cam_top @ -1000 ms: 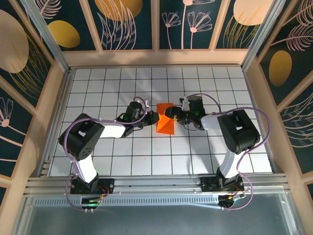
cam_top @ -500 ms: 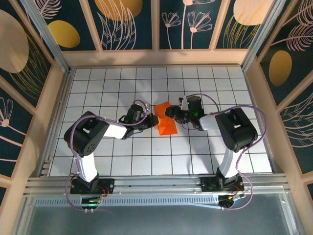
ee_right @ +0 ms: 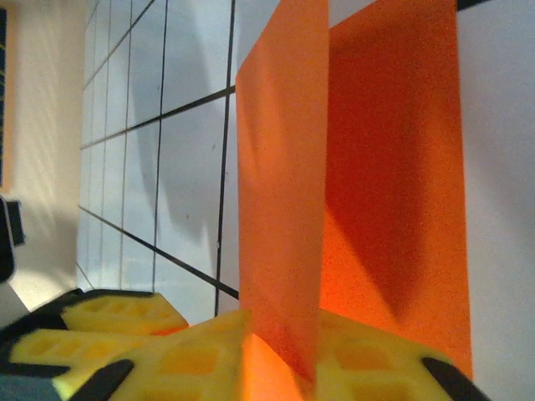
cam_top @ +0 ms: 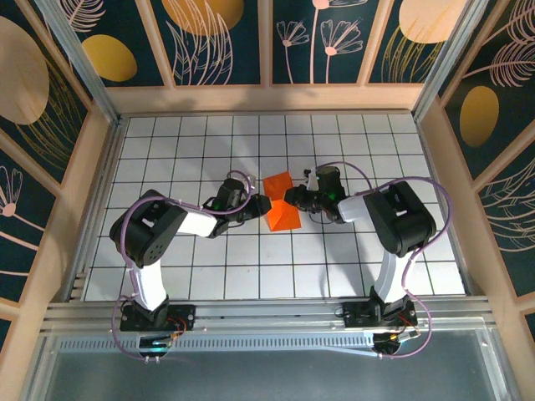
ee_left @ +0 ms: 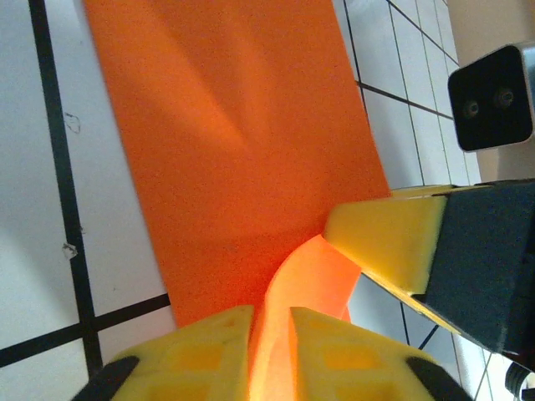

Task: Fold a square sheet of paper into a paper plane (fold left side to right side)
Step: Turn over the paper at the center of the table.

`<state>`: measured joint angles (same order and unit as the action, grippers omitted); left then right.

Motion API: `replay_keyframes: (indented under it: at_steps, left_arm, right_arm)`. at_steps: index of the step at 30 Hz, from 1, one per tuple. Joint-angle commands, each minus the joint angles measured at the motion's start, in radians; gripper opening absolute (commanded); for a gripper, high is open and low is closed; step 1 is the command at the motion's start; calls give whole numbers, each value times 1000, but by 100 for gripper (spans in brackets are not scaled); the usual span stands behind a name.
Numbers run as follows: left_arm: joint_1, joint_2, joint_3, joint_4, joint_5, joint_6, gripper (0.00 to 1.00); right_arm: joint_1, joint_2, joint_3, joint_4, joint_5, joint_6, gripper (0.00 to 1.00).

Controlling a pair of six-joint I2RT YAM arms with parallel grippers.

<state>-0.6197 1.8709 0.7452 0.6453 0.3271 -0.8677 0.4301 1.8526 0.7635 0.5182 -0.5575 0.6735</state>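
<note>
The square sheet of paper is bright orange and lies partly folded on the white grid table, one flap raised. My left gripper meets it from the left. In the left wrist view its yellow fingertips stand a little apart, with a curled orange flap in the narrow gap of the left gripper. My right gripper comes from the right. Its jaws are closing on the upright flap, and the flat part of the paper lies beyond. The right finger touches the flap.
Wooden walls with dark patterned panels enclose the table on three sides. Both arm bases sit on the metal rail at the near edge. Open grid tiles lie all around the paper.
The right gripper has nearly closed from wide open onto the paper's raised flap. The left jaws have eased slightly apart. The left forearm shifted a little toward the paper.
</note>
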Motion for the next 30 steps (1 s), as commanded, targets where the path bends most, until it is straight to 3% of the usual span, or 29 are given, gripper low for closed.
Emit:
replay_keyframes:
  at_steps: [1,3,11,19,25,30]
  left_arm:
    - [8,-60,-22,-17,-42,22,24]
    - [7,-108,-29,-46,-70,44,31]
    - [15,-353,-85,-162,-215,106,60]
    - [28,-630,-221,-215,-361,91,99]
    - [115,-828,-358,-168,-309,5,99]
    - [225,-934,-471,-20,-138,-88,99]
  right_arm:
    - [9,-11,28,-29,32,-34,5]
    - [7,-28,33,-43,40,-48,0]
    - [-12,-111,30,-32,41,-89,0]
    - [-27,-207,34,0,39,-116,0]
    - [-36,-237,38,111,-18,-58,0]
    - [-36,-241,58,178,-73,5,0]
